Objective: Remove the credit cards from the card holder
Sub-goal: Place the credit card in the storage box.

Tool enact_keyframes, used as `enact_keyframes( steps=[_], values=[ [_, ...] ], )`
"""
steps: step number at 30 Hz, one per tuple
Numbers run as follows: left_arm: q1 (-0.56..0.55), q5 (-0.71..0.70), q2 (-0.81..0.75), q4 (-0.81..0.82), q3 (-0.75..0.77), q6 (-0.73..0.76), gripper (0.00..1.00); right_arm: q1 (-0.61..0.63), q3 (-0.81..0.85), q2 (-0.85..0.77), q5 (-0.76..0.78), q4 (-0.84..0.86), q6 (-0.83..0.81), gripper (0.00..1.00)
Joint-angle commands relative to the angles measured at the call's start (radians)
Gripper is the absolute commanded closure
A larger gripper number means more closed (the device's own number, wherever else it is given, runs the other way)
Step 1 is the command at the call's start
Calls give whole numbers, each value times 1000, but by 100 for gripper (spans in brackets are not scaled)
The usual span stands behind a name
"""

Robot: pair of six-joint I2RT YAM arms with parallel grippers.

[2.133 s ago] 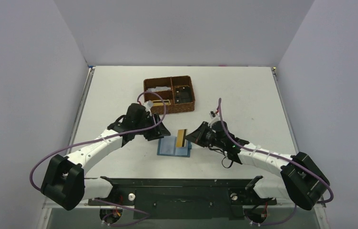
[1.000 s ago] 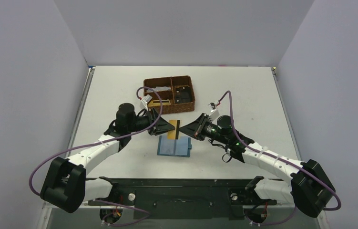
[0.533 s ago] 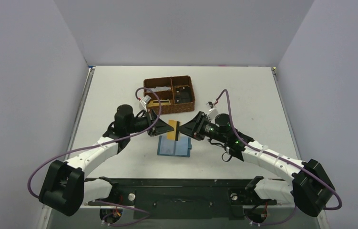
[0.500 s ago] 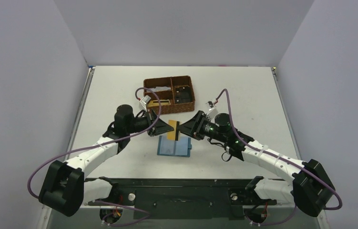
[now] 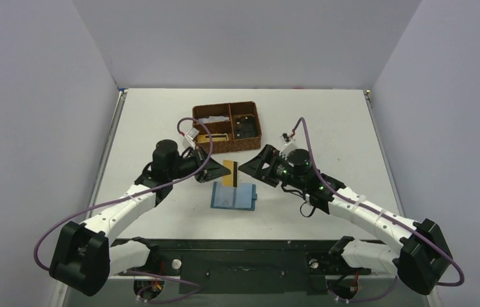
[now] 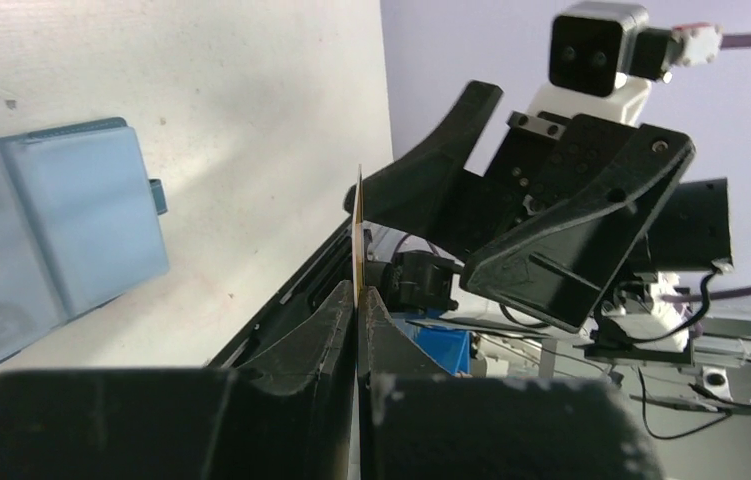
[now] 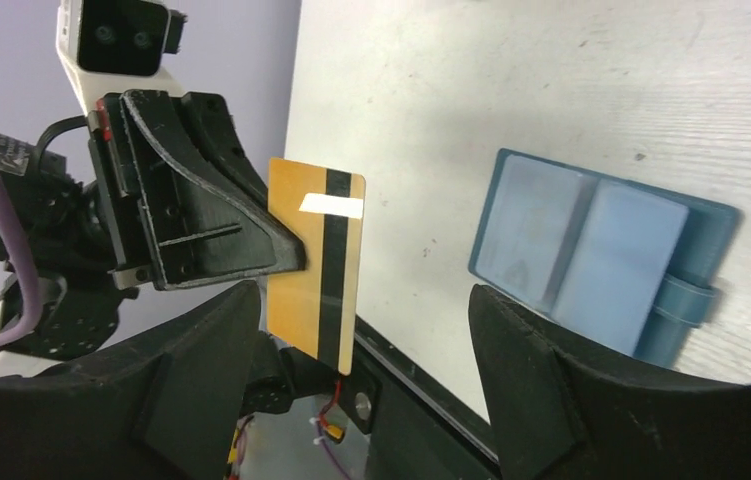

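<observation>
Top external view: just left of the middle of the frame, the left gripper (image 5: 219, 171) has its jaws pressed together on the left edge of a tan-gold credit card (image 5: 227, 173). The card is held up in the air, with a dark stripe running down its face. Directly below it in the frame lies the card holder (image 5: 234, 197). It is teal-blue and spread open flat on the table (image 5: 326, 121), with a small snap tab sticking out at its right edge. The card is clear of the holder and out of its pockets. The right gripper (image 5: 245, 167) points in from the right, its tips just beside the card's right edge.

Right wrist view: that gripper's two dark fingers (image 7: 196, 380) stand wide apart at the bottom of the frame with nothing clamped between them. The card hangs ahead of them at left centre, touching neither, with a small white strip across the top of its stripe. The holder lies to the right and shows two pale grey-blue panels. I cannot tell whether more cards sit in them.

Left wrist view: the card shows only as a thin line, edge-on, squeezed between the two fingers at bottom centre. The holder is at the left edge of the frame.

A brown basket (image 5: 243, 146) with compartments stands further back on the table, apart from the holder.
</observation>
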Motion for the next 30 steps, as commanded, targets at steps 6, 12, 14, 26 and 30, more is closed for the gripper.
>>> enact_keyframes(
  steps=[6,12,14,26,30],
  values=[
    [9,-212,-2,-284,201,138,100,-66,108,-107,257,-303,-137,26],
    [16,-369,88,-445,368,189,100,-180,199,-43,268,-412,-198,24],
    [19,-419,129,-491,428,202,100,-236,252,-12,249,-445,-209,24],
    [117,-478,482,-730,831,275,100,-453,516,212,242,-746,-372,25],
    [125,-500,567,-773,901,282,100,-513,537,255,260,-768,-416,25]
  ],
)
